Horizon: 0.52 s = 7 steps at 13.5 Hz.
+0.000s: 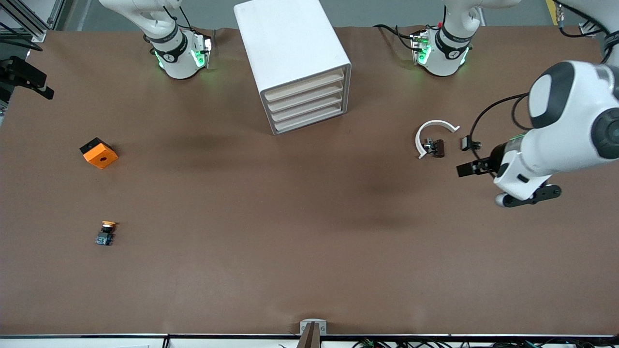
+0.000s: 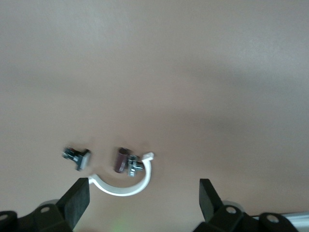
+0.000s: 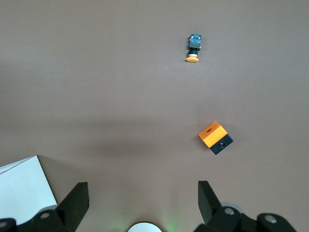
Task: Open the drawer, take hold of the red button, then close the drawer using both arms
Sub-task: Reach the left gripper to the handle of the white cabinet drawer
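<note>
Brown table (image 1: 290,241), grey floor (image 1: 387,12)

Even bright light, soft shadows (left wrist blurred)

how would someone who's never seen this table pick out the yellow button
Start from the white cabinet at the middle of the table and go toward the right arm's end, where two small things lie. The orange cube is one; nearer the front camera than it lies the yellow button. It is the smaller thing, with a round yellow cap on a black-and-blue body, not a blocky orange shape.
</note>
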Each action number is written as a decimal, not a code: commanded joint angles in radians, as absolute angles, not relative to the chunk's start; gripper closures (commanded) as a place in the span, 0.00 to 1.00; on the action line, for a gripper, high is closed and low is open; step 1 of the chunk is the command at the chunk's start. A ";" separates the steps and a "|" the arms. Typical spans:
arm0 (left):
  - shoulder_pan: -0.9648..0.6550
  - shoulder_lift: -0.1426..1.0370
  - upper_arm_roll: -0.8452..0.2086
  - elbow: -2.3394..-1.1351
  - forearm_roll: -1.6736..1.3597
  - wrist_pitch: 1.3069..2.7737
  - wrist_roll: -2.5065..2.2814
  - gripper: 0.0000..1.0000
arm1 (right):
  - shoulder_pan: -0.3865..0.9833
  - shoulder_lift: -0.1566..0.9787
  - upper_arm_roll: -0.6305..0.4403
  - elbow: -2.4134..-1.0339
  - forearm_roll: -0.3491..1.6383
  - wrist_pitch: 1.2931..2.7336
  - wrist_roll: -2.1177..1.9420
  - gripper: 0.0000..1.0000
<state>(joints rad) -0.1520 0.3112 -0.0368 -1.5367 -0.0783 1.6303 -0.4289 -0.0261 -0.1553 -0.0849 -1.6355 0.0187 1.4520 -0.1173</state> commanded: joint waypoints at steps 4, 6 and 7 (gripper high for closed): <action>-0.287 0.452 -0.035 -1.465 -0.089 1.651 -0.880 0.00 | -0.026 -0.172 -0.086 -1.641 0.009 1.453 -0.123 0.00; -0.320 0.515 -0.035 -1.431 -0.165 1.651 -1.070 0.00 | -0.026 -0.172 -0.086 -1.641 0.009 1.453 -0.124 0.00; -0.325 0.538 -0.035 -1.427 -0.217 1.651 -1.147 0.00 | -0.026 -0.172 -0.086 -1.641 0.009 1.453 -0.124 0.00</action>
<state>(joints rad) -0.3168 0.4745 -0.0387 -1.4855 -0.1450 1.6634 -1.0207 -0.0262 -0.1554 -0.0852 -1.6349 0.0186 1.4520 -0.1174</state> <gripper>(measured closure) 0.000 0.000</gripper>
